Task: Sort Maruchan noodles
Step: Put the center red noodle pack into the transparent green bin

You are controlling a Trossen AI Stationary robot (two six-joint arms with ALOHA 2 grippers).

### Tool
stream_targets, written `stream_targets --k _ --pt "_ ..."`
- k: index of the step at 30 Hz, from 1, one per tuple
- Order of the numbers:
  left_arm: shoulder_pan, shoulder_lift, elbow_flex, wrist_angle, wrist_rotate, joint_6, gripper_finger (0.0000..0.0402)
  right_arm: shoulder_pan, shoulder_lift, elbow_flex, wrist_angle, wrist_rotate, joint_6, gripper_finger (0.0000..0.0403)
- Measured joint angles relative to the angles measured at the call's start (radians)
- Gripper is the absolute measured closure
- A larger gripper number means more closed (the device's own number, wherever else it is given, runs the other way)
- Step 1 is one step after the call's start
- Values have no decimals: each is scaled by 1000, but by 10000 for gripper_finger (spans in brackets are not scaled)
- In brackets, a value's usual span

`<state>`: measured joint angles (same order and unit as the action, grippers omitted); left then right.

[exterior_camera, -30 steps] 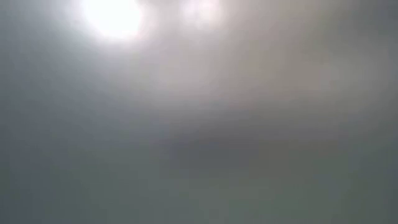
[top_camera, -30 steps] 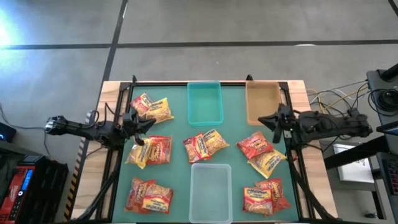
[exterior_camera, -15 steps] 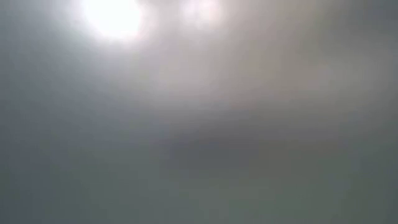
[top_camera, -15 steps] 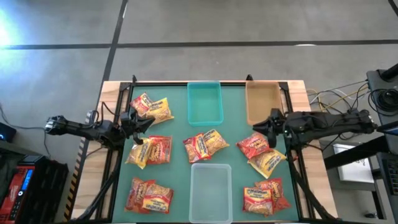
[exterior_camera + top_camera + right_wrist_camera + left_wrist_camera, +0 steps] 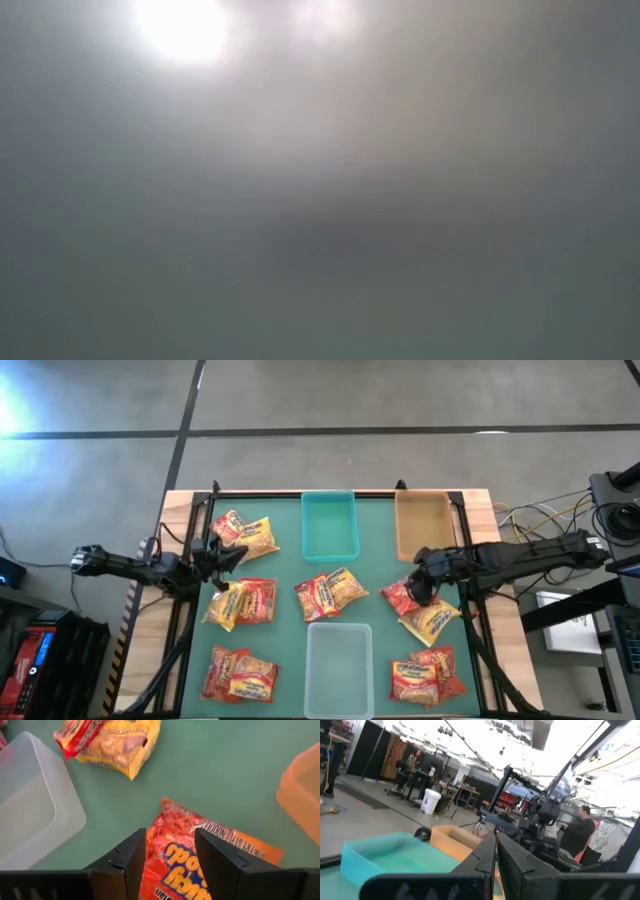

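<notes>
Maruchan noodles packets lie flat on the green mat in loose groups: far left (image 5: 245, 535), left middle (image 5: 242, 602), near left (image 5: 240, 672), centre (image 5: 330, 592), right middle, and near right (image 5: 425, 675). At the right, a red-orange packet (image 5: 403, 596) lies beside a yellow one (image 5: 432, 622). My right gripper (image 5: 420, 586) is open over the red-orange packet (image 5: 200, 850), one finger on either side of its label. My left gripper (image 5: 226, 560) is shut and holds nothing, between the far-left and left-middle packets. The low view shows only glare. My right gripper comes at the red-orange packet from above, slanting in from the table's right side, and its fingers (image 5: 125, 865) straddle the packet's printed face (image 5: 175, 865). I cannot tell whether the fingers touch it. The packet lies flat on the mat.
A teal bin (image 5: 330, 525) and a tan bin (image 5: 422, 525) stand at the far edge, and a clear bin (image 5: 338, 655) stands at the near middle. A dark frame (image 5: 190, 560) borders the mat. People and workbenches show in the room beyond (image 5: 580, 830).
My right gripper has gone from beside the tan bin toward the table's near edge, coming down over the red-orange packet. The packets and my left arm have kept still.
</notes>
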<state>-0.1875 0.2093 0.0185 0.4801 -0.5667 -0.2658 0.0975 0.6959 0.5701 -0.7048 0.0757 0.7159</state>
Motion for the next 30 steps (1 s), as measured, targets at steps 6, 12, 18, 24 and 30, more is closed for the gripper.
stream_targets --k 6,12,18,24,30 --pt "0 29 0 17 0 -22 402 0 100 0 -1 -93 7 254" --pt "0 101 85 0 0 3 402 0 180 0 -20 -113 33 249" --pt "0 251 238 -163 1 -2 402 0 226 -1 -5 -110 28 248" --pt "0 485 325 -214 8 -94 402 0 237 -1 100 -102 -9 249" --pt "0 746 415 -215 46 -142 402 0 238 -1 296 -102 -21 250"
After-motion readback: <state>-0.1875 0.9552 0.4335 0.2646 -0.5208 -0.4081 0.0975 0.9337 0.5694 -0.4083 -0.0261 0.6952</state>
